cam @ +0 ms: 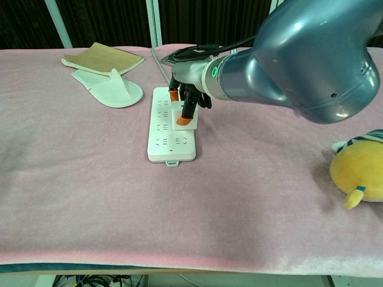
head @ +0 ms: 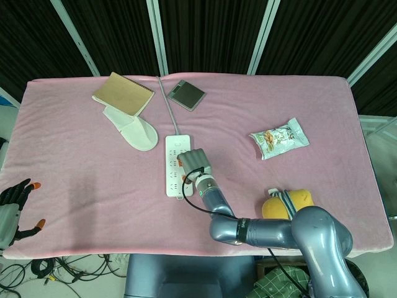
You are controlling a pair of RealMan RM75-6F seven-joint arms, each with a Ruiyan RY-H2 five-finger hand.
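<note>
Fingers of the right hand [cam: 185,107] pinch a white plug [cam: 181,117] over the power strip [cam: 170,143]; left hand [head: 12,205] open

A brown notebook [head: 123,93] lay at the far left of the pink bench [head: 322,118]. A white slipper [head: 131,129] touched its near edge. A dark card holder [head: 187,94] sat right of it, a snack packet [head: 278,138] and a yellow plush toy [head: 286,202] much farther right.

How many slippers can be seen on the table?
1. The white slipper lies near the table's far left, partly under the brown notebook. Nothing suggests a second, hidden one.
</note>
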